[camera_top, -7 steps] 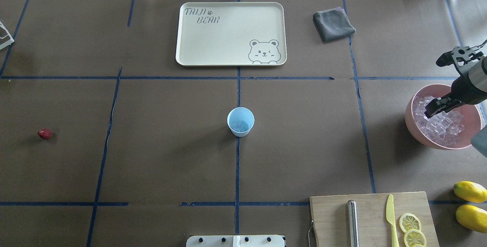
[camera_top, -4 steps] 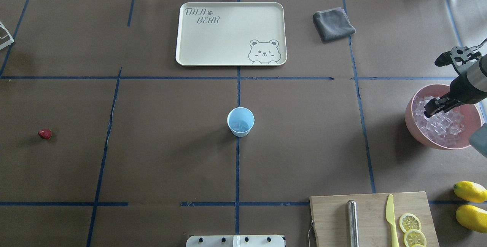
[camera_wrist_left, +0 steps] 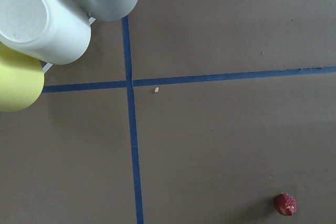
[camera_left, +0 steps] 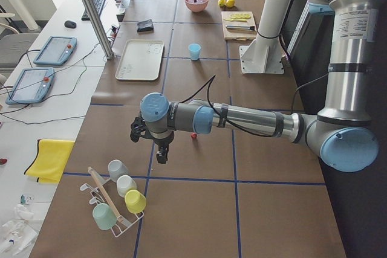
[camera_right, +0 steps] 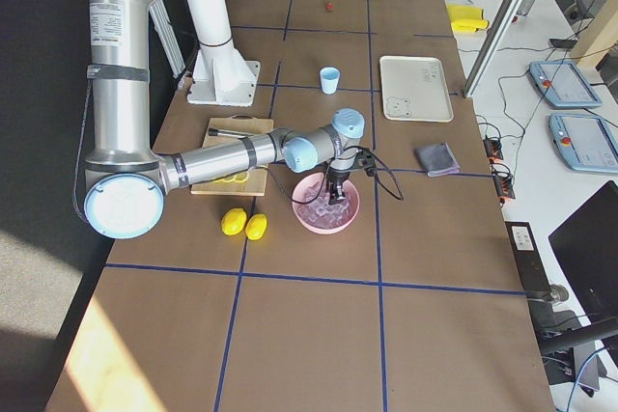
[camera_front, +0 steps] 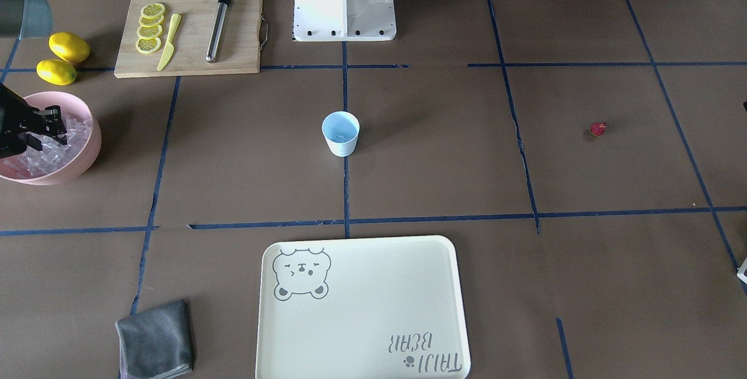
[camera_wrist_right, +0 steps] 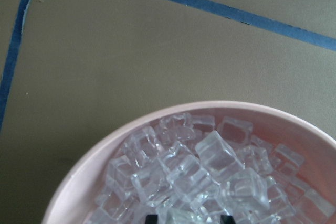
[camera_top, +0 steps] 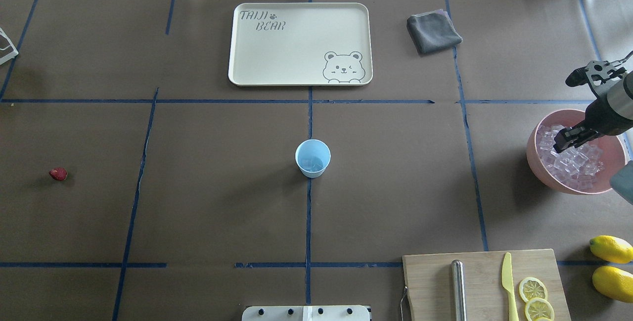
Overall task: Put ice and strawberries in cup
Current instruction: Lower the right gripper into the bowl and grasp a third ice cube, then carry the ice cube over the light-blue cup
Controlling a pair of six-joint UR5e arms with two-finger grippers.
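Dozens of ice cubes (camera_wrist_right: 220, 156) fill the pink bowl (camera_top: 533, 160), far right of the cup (camera_top: 312, 158). The right pincer (camera_wrist_right: 189, 217) straddles them, tips apart. They look slick and hard, so pinch 1 cube's flat sides. The strawberry (camera_top: 58, 174), far left of the cup, is probably soft. The left pincer (camera_left: 158, 154): empty, high over the table; open or shut, cannot tell.

Worktop (camera_top: 198, 202) is covered in brown and crossed by a grid of blue tape lines. Cup (camera_top: 313, 158) is seen pale blue inside, whitish outside. Strawberry (camera_top: 58, 174) is coloured dark red. Ice (camera_top: 573, 165) is seen clear and colourless, bowl (camera_top: 533, 158) pink, right pincer (camera_top: 559, 145) black. Tray (camera_top: 296, 39) is coloured cream and printed with a grey bear face and grey "TAIJI BEAR" lettering. Cloth (camera_top: 433, 31) is seen dark grey. Lemons (camera_top: 611, 249) and lemon slices (camera_top: 533, 289) are coloured yellow, knife (camera_top: 508, 276) pale yellow-green, board (camera_top: 430, 281) light wood grain, rod (camera_top: 458, 286) silver. Upturned cups (camera_wrist_left: 44, 22) are seen white, grey and yellow.
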